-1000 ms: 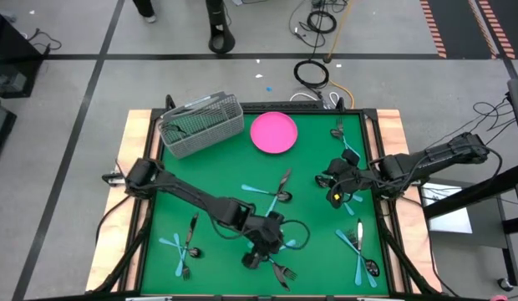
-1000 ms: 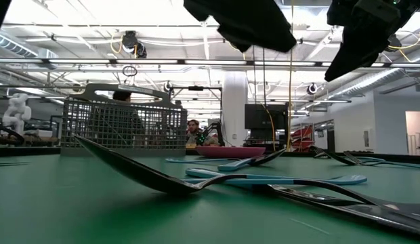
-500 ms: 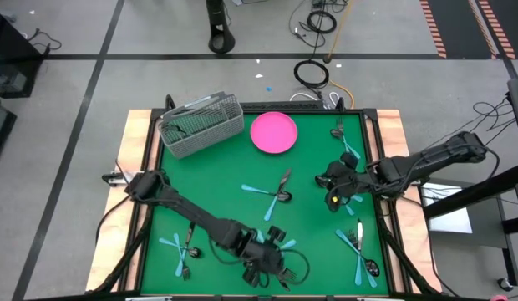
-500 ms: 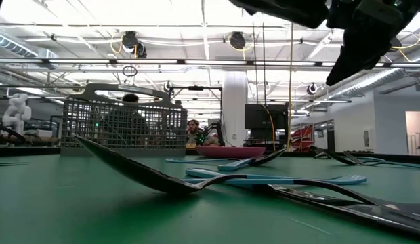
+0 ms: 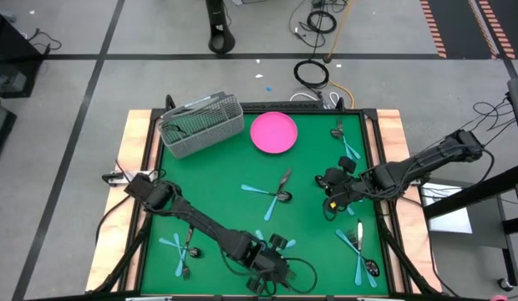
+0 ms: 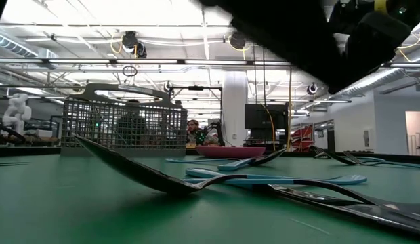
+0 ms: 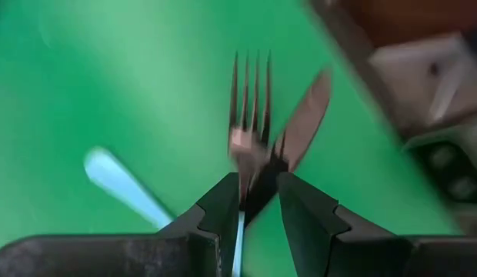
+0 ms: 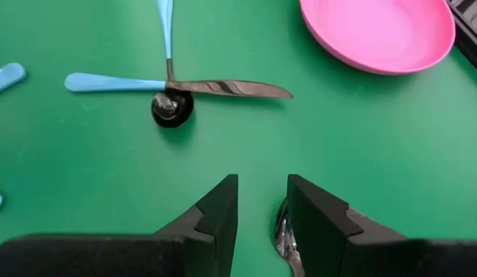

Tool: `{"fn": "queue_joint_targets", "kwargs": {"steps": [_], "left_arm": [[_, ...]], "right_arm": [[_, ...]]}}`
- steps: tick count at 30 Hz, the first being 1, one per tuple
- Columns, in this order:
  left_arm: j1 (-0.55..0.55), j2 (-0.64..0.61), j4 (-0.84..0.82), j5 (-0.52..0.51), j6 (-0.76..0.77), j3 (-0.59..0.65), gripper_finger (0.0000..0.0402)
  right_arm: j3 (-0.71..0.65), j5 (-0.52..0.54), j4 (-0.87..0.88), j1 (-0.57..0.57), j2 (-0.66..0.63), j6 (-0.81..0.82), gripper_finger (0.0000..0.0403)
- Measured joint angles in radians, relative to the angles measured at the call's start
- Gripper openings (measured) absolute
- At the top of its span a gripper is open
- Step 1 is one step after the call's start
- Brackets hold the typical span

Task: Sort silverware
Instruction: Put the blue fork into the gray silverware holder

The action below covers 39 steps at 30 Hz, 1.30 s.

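Jaws parted both arms; basket holds dark utensils.

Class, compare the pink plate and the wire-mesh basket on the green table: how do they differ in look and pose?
The pink plate is round, solid and shallow; the wire-mesh basket is rectangular, grey, see-through and taller-walled. The plate looks empty, while the basket holds some dark items. The basket sits skewed to the table's edges near the far left corner; the plate lies to its right. Both rest on the green table at its far side.

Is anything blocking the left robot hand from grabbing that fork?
No. The left gripper still has its jaws above the fork. A knife crosses under the fork, below the jaws.
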State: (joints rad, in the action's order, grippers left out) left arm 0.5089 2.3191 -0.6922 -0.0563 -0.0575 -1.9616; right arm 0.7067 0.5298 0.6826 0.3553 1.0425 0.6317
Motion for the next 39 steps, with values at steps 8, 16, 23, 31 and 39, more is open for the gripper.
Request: {"fn": "queue_joint_targets", "kwargs": {"steps": [8, 16, 23, 31, 39], "left_arm": [[-0.003, 0.042, -0.059, -0.007, 0.0, -0.019, 0.0098], [-0.006, 0.042, -0.079, -0.034, 0.0, -0.019, 0.0098], [-0.007, 0.042, -0.082, -0.01, 0.0, -0.019, 0.0098], [-0.011, 0.042, -0.075, -0.005, 0.025, -0.014, 0.0098], [-0.012, 0.048, -0.074, -0.003, 0.025, -0.014, 0.0098]], "right_arm": [[0.0, -0.001, -0.05, 0.0, -0.001, -0.031, 0.0102], [0.0, -0.004, -0.051, 0.0, -0.001, -0.013, 0.0102], [0.0, -0.007, -0.051, 0.0, -0.001, 0.002, 0.0102], [0.0, -0.007, -0.05, 0.0, -0.001, 0.003, 0.0102], [0.0, -0.007, -0.05, 0.0, -0.001, 0.002, 0.0102]]}}
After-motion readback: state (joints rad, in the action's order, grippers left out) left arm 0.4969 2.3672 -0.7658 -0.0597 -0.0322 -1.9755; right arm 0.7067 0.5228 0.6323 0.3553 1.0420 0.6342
